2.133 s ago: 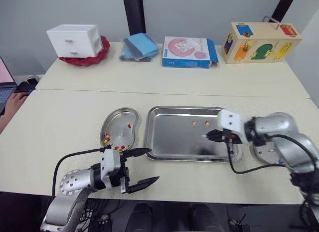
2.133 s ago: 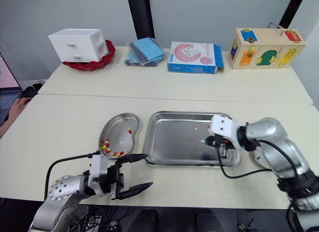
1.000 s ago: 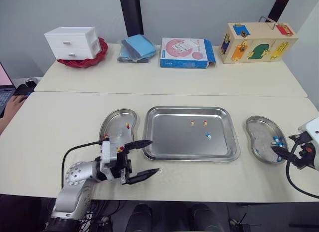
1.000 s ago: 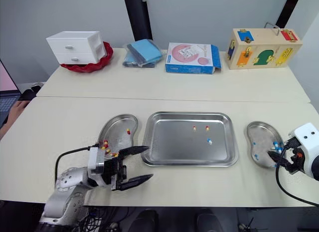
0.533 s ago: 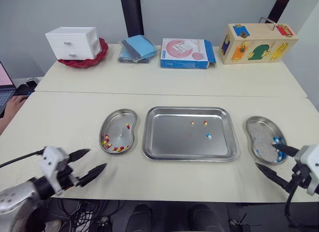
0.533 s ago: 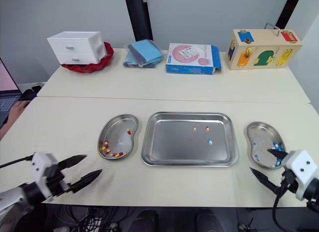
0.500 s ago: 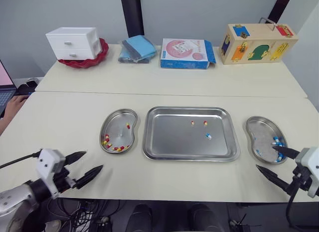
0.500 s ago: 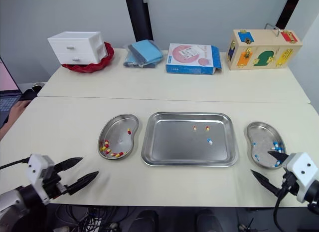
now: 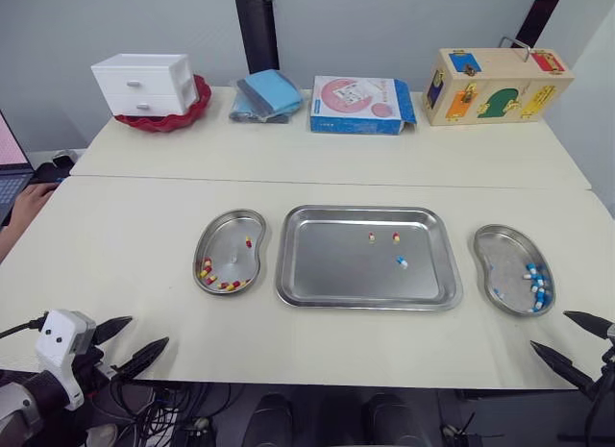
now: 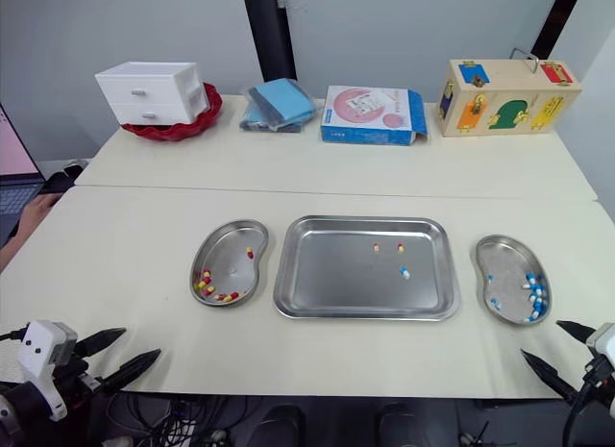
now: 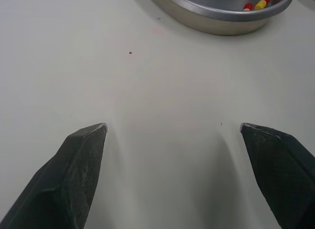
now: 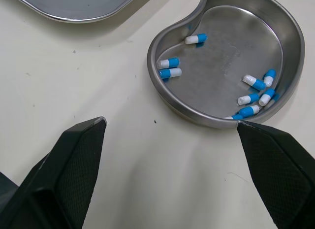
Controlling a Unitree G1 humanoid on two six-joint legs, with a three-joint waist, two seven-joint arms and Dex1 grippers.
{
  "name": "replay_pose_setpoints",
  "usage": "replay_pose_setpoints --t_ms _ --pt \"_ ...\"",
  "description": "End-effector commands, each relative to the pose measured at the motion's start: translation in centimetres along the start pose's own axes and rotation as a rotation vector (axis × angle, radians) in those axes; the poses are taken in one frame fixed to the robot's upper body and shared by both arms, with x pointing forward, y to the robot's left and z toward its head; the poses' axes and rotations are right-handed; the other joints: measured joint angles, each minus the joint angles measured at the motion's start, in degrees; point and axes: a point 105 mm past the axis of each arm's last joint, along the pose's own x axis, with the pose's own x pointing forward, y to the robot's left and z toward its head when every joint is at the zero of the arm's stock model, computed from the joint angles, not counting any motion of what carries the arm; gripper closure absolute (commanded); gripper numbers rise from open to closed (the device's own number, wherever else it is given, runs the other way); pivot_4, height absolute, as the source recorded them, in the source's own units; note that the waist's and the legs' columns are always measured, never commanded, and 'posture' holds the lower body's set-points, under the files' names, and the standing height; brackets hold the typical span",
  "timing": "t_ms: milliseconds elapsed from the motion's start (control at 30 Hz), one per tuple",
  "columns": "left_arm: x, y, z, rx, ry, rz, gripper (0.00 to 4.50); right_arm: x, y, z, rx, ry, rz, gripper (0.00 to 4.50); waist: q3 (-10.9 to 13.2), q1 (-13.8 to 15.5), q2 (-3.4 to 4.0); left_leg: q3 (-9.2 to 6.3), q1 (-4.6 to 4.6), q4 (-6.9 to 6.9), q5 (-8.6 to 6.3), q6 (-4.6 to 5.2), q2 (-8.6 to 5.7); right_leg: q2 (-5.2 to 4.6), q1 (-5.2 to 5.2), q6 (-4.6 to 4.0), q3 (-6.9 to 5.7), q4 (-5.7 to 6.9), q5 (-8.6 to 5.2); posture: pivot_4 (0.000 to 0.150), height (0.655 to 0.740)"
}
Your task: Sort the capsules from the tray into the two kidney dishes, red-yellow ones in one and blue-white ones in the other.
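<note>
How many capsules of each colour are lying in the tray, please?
red-yellow capsules: 2
blue-white capsules: 1
total in the tray: 3

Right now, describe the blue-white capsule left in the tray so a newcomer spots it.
Start at the rectangular steel tray in the middle of the near table. Three capsules lie in its right half. The blue-white capsule is the one nearest the robot, apart from the two red-yellow capsules side by side behind it.
</note>
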Motion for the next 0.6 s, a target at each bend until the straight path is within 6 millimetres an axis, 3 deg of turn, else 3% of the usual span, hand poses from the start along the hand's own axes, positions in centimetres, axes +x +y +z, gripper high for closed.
replay_pose_setpoints --t_ms 33,133,267,433,600 --pt "-0.6 0.2 0.1 0.012 -0.009 0.026 0.00 -0.5 -0.4 0.4 -0.051 -0.004 -0.003 0.05 0.00 -0.01 0.00 0.01 0.00 0.00 0.00 0.00 0.00 0.00 0.00 0.00 0.00 0.00 0.00 0.150 0.7400" --pt "-0.8 -0.1 -0.2 0.009 -0.001 0.023 0.00 -0.4 -0.1 0.4 -0.067 -0.009 0.020 0.05 0.00 -0.01 -0.01 0.02 0.00 0.00 0.00 0.00 0.00 0.00 0.00 0.00 0.01 0.00 0.00 0.150 0.7400" --pt "-0.4 -1.2 0.6 0.007 -0.024 0.002 0.00 0.8 2.0 1.4 -0.096 -0.068 0.098 0.05 -0.02 0.00 -0.04 0.02 0.00 0.00 0.00 0.00 0.01 0.00 0.00 0.00 0.02 0.00 0.00 0.150 0.7400" --pt "0.3 -3.6 2.3 0.048 -0.058 -0.070 0.00 3.9 5.2 4.9 -0.126 -0.251 0.145 0.05 -0.04 0.01 -0.07 -0.01 0.01 0.01 0.00 -0.01 0.02 0.00 0.03 0.00 0.00 0.00 0.00 0.150 0.7400" --pt "1.2 -6.2 4.6 0.111 -0.092 -0.188 0.00 5.9 7.6 6.9 -0.118 -0.352 0.159 0.05 -0.05 0.05 -0.06 -0.02 0.00 0.01 0.00 -0.01 0.02 0.00 0.02 0.00 -0.01 0.00 0.01 0.150 0.7400"
